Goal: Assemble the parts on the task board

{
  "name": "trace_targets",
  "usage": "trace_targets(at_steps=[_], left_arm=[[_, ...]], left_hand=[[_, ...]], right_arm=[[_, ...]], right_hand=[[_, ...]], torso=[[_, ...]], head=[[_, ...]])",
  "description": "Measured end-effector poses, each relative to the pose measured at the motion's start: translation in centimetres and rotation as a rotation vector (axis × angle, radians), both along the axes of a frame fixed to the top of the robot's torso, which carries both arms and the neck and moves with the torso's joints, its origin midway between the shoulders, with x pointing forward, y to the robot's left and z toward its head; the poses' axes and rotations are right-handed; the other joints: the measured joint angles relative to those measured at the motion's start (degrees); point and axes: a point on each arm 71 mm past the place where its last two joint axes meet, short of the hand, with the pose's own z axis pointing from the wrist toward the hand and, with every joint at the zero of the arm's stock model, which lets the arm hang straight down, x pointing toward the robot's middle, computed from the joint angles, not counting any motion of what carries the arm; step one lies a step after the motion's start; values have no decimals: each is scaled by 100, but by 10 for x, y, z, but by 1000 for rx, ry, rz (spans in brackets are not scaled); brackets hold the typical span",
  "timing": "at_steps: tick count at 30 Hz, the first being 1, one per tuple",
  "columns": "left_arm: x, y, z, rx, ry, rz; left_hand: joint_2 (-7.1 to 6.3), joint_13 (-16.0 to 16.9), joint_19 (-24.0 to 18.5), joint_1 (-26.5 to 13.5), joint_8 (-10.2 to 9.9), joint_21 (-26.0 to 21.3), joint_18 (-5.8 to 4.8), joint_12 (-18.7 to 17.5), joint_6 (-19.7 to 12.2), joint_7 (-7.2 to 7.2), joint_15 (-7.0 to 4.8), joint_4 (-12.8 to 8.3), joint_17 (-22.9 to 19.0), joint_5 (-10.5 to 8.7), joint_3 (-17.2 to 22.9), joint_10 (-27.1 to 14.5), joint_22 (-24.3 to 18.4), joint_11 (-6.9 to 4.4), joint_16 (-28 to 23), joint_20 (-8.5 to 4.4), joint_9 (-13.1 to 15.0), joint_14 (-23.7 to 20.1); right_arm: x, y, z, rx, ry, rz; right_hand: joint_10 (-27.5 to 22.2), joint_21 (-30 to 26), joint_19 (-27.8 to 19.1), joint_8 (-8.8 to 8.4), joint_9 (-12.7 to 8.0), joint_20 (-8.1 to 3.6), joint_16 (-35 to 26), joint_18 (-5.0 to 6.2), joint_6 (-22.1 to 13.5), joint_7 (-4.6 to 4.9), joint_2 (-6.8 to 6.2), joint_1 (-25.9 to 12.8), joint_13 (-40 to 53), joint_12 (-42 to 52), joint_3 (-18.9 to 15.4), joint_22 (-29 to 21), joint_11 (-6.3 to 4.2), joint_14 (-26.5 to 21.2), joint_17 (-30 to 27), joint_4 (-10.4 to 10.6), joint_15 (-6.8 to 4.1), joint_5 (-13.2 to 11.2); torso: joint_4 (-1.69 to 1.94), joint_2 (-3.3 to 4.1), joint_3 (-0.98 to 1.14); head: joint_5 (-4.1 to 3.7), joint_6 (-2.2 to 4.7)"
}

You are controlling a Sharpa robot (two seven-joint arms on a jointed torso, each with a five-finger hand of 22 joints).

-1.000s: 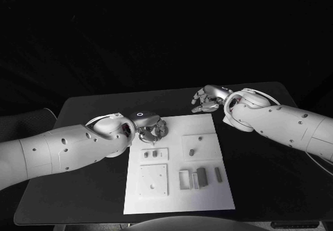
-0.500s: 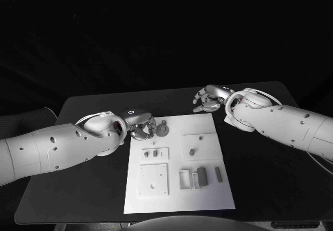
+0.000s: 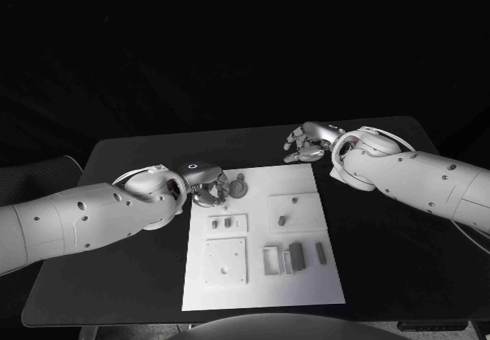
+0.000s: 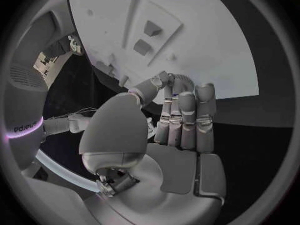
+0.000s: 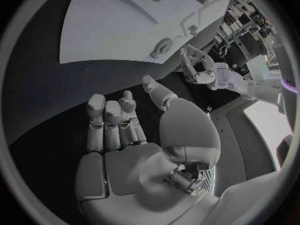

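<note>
a: black table (image 3: 122,283), white task board (image 3: 306,297) mid-table. where's the round part (image 3: 238,187)?
b: far-left corner of the board, just beside the left hand (image 3: 209,191), fingers loose, empty. right hand (image 3: 306,145) curled, empty, farther off.

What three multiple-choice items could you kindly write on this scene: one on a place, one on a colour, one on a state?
1. Where does the round disc lie?
A. In the right hand
B. On the board's far left corner
C. On the bare table

2. What colour is the table?
A. White
B. Red
C. Black

3. What does the right hand hold?
A. Nothing
B. The disc
C. A bar

Answers:
1 B: the round disc lies on the board beside the left hand.
2 C: the table is black around the white board.
3 A: the right hand hangs over the table with bare fingers.
</note>
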Motion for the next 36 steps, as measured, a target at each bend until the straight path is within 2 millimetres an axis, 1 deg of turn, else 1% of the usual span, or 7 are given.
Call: trace_targets(at_steps=[4, 8, 13, 16, 36], left_arm=[[-2, -2, -5, 0, 11, -2], [-4, -1, -10, 1, 20, 0], [-4, -2, -10, 2, 21, -2], [-4, -3, -10, 4, 24, -5], [-2, -3, -14, 23, 45, -6]], left_hand=[[0, 0, 0, 0, 0, 0, -1, -5, 0, 0, 0, 0, 0, 0, 0, 0, 3, 0, 0, 0, 0, 0], [-8, 0, 0, -8, 0, 0, -3, -15, 0, 0, 0, 0, -6, -1, 0, 0, 2, 0, 0, 1, -1, 0], [-8, 0, 0, -8, 0, 0, -3, -21, 0, 0, 0, 0, -6, -10, -1, 0, 2, 0, 0, 2, -1, 0], [-8, 0, 1, -8, 0, 0, -4, -22, 0, 0, 0, 0, -6, 13, -1, -1, 2, -1, 0, 2, -1, 0], [-23, -8, 8, -23, -1, 0, -4, -49, 0, 0, 2, -15, -11, 13, -17, -4, 0, -4, 0, 12, -7, -1]], right_arm=[[0, 0, 0, 0, 0, 0], [0, 0, 0, 0, 0, 0], [0, 0, -1, 0, 1, -1], [0, 0, -1, 0, 1, -1], [0, 0, -1, -1, 2, -1]], right_hand=[[0, 0, -1, 0, 0, 1, 0, 0, 0, -10, 0, 0, 0, 0, 0, 0, 0, -1, 0, 0, 1, 0], [0, 0, -1, 0, 0, 2, 0, 0, -18, 5, 0, 0, 0, 0, 0, 0, 0, -5, 0, 0, 6, 0], [0, 0, -2, 0, 0, 2, 0, 0, -19, 5, 0, 0, 0, 0, 0, 0, 0, 11, 0, 0, -11, 0], [0, 0, -2, 0, 0, 3, 0, 0, -19, 5, 0, 0, 1, 0, 0, 0, 0, 11, 0, 0, -11, 0], [0, 0, -10, 0, 0, 11, 0, 0, -21, -3, 0, 0, -5, 0, 0, 0, 1, 10, 0, 0, -9, 0]], torso=[[0, 0, -1], [0, 1, 0], [0, 1, -1], [0, 0, -1], [3, -4, 2]], head=[[-12, -17], [-19, -33], [-26, -44], [-26, -45], [-19, -79]])
